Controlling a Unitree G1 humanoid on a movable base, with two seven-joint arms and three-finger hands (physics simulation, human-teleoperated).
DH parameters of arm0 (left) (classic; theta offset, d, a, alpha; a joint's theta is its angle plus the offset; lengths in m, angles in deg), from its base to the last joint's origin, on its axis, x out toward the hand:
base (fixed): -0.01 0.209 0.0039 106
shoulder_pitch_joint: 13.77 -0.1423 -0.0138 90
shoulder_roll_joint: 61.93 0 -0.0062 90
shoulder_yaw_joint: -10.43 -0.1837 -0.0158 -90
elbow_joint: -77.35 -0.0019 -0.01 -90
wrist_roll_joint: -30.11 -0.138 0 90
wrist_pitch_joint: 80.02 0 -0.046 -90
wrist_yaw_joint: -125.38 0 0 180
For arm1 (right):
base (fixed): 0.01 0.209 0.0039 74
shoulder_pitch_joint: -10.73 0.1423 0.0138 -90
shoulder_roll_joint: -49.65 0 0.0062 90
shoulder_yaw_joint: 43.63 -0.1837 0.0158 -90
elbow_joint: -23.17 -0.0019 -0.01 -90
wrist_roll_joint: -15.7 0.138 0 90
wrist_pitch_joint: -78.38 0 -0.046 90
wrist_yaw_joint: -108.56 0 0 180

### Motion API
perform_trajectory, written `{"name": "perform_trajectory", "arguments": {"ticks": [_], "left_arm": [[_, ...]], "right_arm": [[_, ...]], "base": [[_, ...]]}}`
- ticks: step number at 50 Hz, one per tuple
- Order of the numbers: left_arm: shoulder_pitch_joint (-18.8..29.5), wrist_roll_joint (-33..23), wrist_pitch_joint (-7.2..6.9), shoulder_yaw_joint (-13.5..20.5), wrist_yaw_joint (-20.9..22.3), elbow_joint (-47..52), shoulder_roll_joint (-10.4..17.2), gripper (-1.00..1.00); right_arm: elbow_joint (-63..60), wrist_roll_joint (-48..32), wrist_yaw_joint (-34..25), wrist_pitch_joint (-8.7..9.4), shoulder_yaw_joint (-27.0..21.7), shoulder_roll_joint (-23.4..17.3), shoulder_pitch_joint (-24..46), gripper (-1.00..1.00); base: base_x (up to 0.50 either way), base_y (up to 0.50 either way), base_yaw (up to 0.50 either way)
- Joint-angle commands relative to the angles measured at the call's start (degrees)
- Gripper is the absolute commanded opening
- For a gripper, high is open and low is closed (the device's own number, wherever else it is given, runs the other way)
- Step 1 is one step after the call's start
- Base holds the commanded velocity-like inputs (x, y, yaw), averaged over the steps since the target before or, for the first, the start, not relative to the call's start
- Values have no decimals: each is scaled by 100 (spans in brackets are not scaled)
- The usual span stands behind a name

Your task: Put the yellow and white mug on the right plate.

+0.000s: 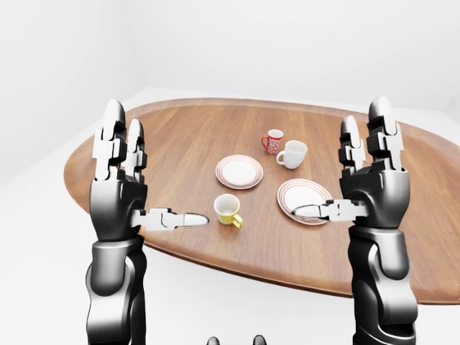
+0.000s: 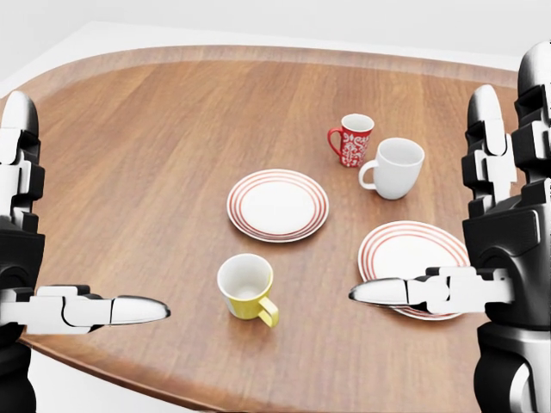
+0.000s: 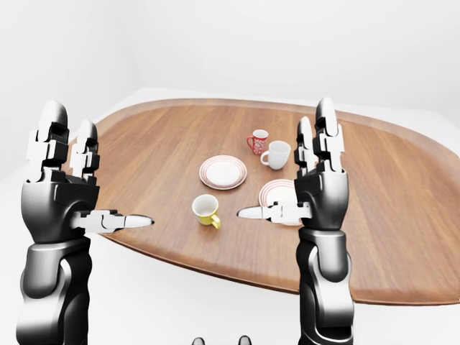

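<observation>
The yellow mug with a white inside (image 2: 247, 288) stands upright on the wooden table (image 2: 129, 155), handle toward the lower right. The right plate (image 2: 405, 245), white with red rings, lies to its right and holds nothing; my right thumb crosses in front of its lower edge. My left hand (image 1: 144, 180) is raised at the left of the mug, open, fingers up, thumb pointing at the mug. My right hand (image 1: 345, 172) is raised at the right, open, fingers up, thumb pointing left. Neither hand touches anything.
A second red-ringed plate (image 2: 277, 205) lies above the yellow mug in the head view. A red patterned mug (image 2: 353, 138) and a plain white mug (image 2: 396, 168) stand above the right plate. The table's curved near edge (image 1: 237, 269) runs below the hands.
</observation>
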Motion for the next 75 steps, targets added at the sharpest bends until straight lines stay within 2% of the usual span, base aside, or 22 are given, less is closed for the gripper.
{"name": "perform_trajectory", "arguments": {"ticks": [1, 6, 10, 12, 14, 16, 17, 18, 22, 33, 35, 38, 56, 66, 75], "left_arm": [[-2, 3, 0, -15, -4, -7, -4, 100], [-15, 2, 0, -16, 5, -38, -3, 100], [-22, -9, 0, -32, 4, -35, -11, 100], [-23, -16, 0, -38, 2, -51, -12, 100], [-27, -23, 0, -50, -4, -24, -16, 100], [-32, -23, 0, -56, 1, -29, -20, 100], [-30, -23, 0, -55, 1, -52, -23, 100], [-31, -24, 0, -52, 8, -71, -18, 100], [-17, -3, 0, -28, 1, -15, -14, 100], [19, 19, 0, -17, 2, 39, -1, 100], [17, 19, 0, -22, 1, 48, -1, 100], [8, 14, 0, -30, 1, 36, -6, 100], [9, 26, 0, -18, 8, 43, 0, 100], [152, 26, 0, 163, 80, 126, 142, 100], [359, 169, 0, 336, 103, -166, 194, 100]], "right_arm": [[34, -151, -84, 0, 39, 17, -18, 100], [85, -223, 1, 0, 26, 55, 19, 100], [170, 74, 62, 0, -156, 98, 82, 100], [147, 2, -13, 0, -58, -34, 11, 100], [189, 1, 35, 0, -81, 42, 51, 100], [286, -330, -49, 0, 198, -112, 27, 100], [304, -400, -54, 0, 197, -66, 36, 100], [188, -95, -54, 0, -14, 114, 58, 100], [-68, 356, -107, 0, -123, 91, -8, 100], [-170, 133, -92, 0, 30, 37, -84, 100], [82, -280, -28, 0, 188, -49, -69, 100], [298, -380, 0, 0, 142, 55, -8, 100], [166, -469, -70, 0, 179, 83, -49, 100], [172, -702, -130, 0, 386, 117, -89, 100], [174, -951, -266, 0, 359, 20, 261, 100]], "base": [[46, 23, 0], [45, 24, 0], [0, 0, 0], [0, 0, 25], [0, 0, 50], [-1, 2, 0], [0, 0, 0], [0, 0, 0], [33, 7, 0], [49, 12, 0], [48, 14, 0], [4, 1, 0], [0, 0, 0], [0, 0, 0], [0, 0, 0]]}}
